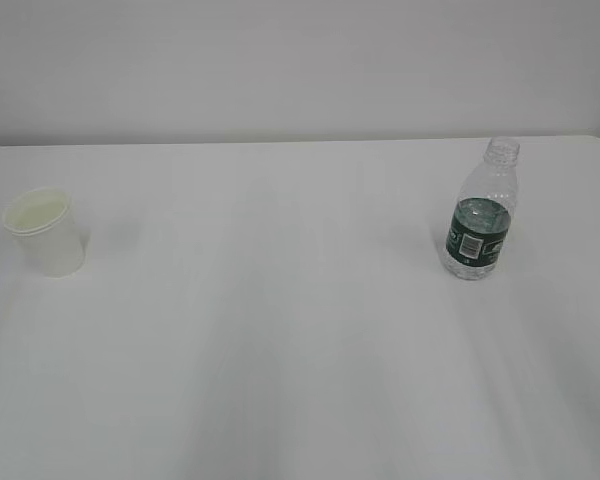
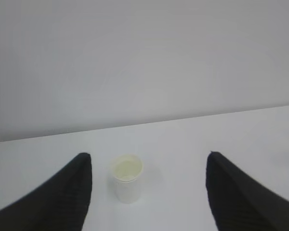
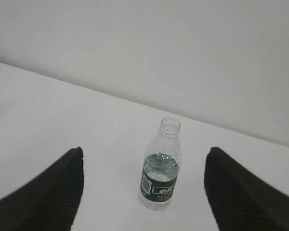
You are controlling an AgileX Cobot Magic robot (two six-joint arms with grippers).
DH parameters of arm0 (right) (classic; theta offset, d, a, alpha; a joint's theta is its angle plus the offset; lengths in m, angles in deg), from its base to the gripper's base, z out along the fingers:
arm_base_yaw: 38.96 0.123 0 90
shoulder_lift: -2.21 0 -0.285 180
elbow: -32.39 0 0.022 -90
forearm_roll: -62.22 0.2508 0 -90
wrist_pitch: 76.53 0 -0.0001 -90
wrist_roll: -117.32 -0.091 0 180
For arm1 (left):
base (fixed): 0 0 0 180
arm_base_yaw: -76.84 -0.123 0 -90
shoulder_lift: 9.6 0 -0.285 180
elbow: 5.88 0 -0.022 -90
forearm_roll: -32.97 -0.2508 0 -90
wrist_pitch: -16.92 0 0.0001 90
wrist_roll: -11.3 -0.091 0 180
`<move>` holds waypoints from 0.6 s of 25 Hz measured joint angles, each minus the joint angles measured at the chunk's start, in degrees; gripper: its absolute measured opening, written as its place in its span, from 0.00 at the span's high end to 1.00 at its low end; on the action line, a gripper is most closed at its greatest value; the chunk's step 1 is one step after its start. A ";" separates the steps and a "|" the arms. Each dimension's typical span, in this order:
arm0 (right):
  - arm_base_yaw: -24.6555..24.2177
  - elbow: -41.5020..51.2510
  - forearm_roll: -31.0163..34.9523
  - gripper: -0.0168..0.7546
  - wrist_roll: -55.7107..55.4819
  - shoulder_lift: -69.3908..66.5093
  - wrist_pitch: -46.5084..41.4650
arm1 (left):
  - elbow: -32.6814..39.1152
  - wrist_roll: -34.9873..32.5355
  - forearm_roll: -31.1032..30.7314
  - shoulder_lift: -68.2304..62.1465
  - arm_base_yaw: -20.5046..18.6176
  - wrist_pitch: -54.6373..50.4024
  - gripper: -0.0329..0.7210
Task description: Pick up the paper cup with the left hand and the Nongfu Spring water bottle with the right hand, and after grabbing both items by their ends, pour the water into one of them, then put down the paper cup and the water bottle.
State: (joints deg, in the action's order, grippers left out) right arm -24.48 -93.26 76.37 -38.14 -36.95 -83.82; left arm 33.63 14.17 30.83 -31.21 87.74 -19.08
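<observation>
Exterior view gives you the paper cup (image 1: 46,232) upright at far left and the Nongfu Spring water bottle (image 1: 479,210) upright at far right, well apart. Your left hand (image 2: 148,166) gapes wide short of the cup; your right hand (image 3: 143,161) gapes wide short of the bottle, neither holding anything.

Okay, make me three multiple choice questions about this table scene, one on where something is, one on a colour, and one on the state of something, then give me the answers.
1. Seen from the exterior camera, where does the paper cup stand?
A. On the left of the table
B. Touching the bottle
C. On the right edge

2. What colour is the label on the water bottle?
A. Red
B. Dark green
C. Yellow

3. How is the left gripper?
A. Shut on the cup
B. Open, holding nothing
C. Shut on the bottle

Answers: 1 A, the cup is far left, well apart from the bottle. 2 B, a dark green band wraps the bottle. 3 B, its fingers stand wide apart with the cup beyond them.
</observation>
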 joint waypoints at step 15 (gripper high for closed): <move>0.12 0.00 -11.78 0.21 -10.39 11.38 -14.96 | -0.13 0.00 0.77 8.49 0.00 -11.35 0.27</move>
State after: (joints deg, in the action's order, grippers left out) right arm -24.35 -93.26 64.59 -48.53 -25.57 -98.79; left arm 33.51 14.17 31.59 -22.72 87.74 -30.44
